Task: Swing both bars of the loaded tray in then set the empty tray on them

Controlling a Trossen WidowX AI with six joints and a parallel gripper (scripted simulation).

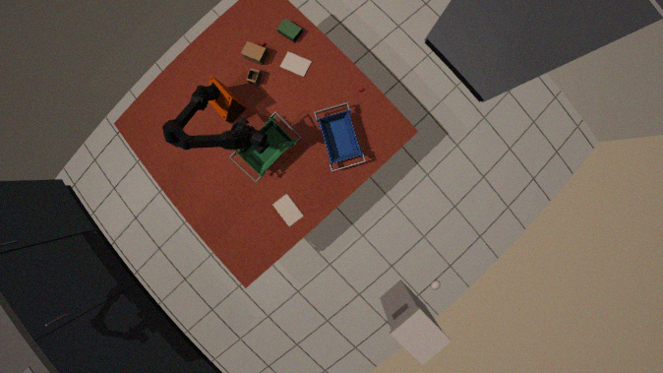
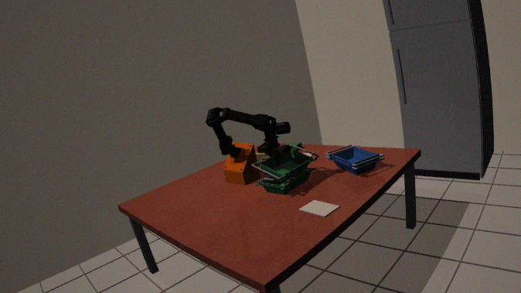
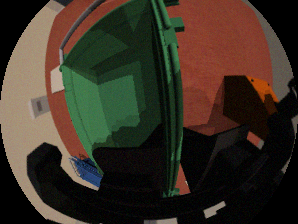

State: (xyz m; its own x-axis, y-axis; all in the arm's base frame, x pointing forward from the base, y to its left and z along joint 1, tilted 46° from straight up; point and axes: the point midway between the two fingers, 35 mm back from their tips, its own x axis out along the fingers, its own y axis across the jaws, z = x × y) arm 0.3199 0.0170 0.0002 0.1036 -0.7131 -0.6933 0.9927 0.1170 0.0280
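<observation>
My gripper (image 1: 256, 141) (image 2: 274, 156) (image 3: 165, 125) is shut on one long rim of the empty green tray (image 1: 263, 159) (image 2: 287, 165) (image 3: 117, 100). This tray hangs upright, roughly level, with its wire bars out past its ends. Another green tray (image 2: 284, 186) stands on the table directly below it. The lower tray shows only at its side in the exterior view; its load is hidden. The position of its bars and whether the trays touch cannot be told.
A blue tray (image 1: 341, 137) (image 2: 355, 155) (image 3: 87, 172) with wire bars stands to the right. The orange arm base (image 1: 220, 109) (image 2: 236, 175) is close by. A tan box (image 1: 253, 51), a green box (image 1: 289, 30) and white sheets (image 1: 295, 64) (image 2: 320, 208) lie on the table.
</observation>
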